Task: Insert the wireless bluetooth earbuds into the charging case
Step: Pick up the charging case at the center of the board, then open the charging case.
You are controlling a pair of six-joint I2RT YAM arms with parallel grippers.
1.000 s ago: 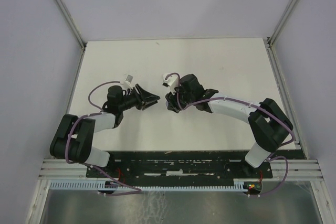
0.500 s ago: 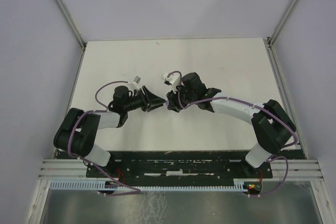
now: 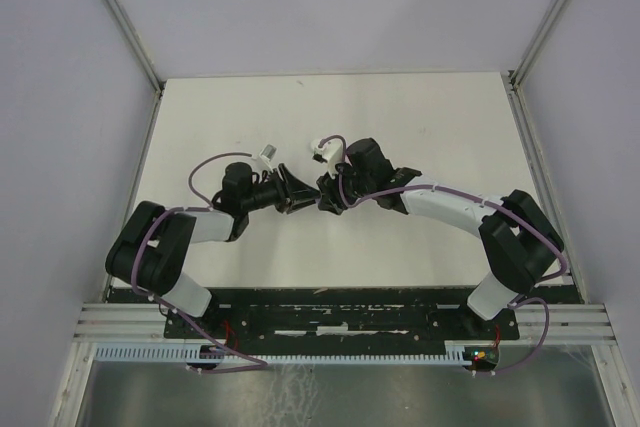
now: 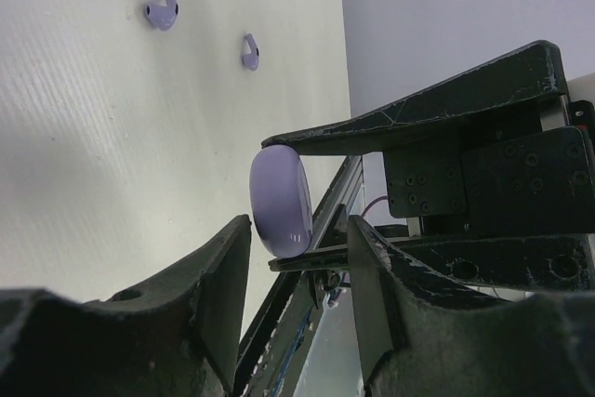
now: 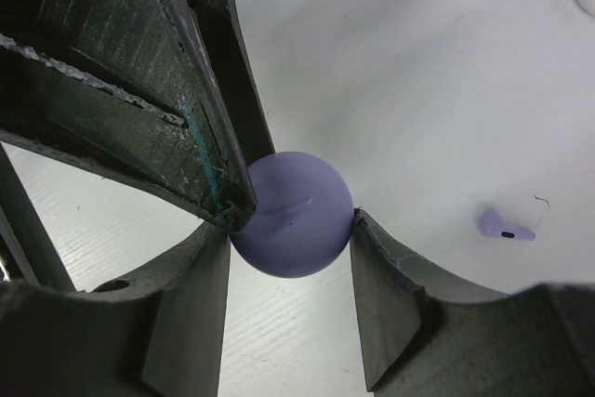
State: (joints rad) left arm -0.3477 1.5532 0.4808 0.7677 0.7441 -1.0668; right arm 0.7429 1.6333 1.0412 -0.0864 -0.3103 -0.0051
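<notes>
Right gripper (image 5: 290, 222) first: I have it clamped on the charging case (image 4: 277, 197), a pale purple disc pinched across its rim and, as far as I can judge, held up off the table (image 3: 420, 117) near its middle. Left gripper (image 4: 297, 225) sits nose to nose with it, jaws parted narrowly. In the left wrist view one finger looks to be against the case's edge while the other shows a clear gap, so I read it as not gripping.

The case looks closed to me, and I can't make out a lid seam in either wrist view. I take the step in hand to be getting that lid open. I'd keep the right grip firm and unmoving, bring one left fingertip to the lip of the lid, and lever slowly. The shell is smooth and rounded, so a sideways push could squirt it out of a two-point pinch.

Two pale purple earbuds (image 4: 161, 14) lie loose on the table beyond the case, apart from each other and untouched. I can't pick them out in the overhead view.
</notes>
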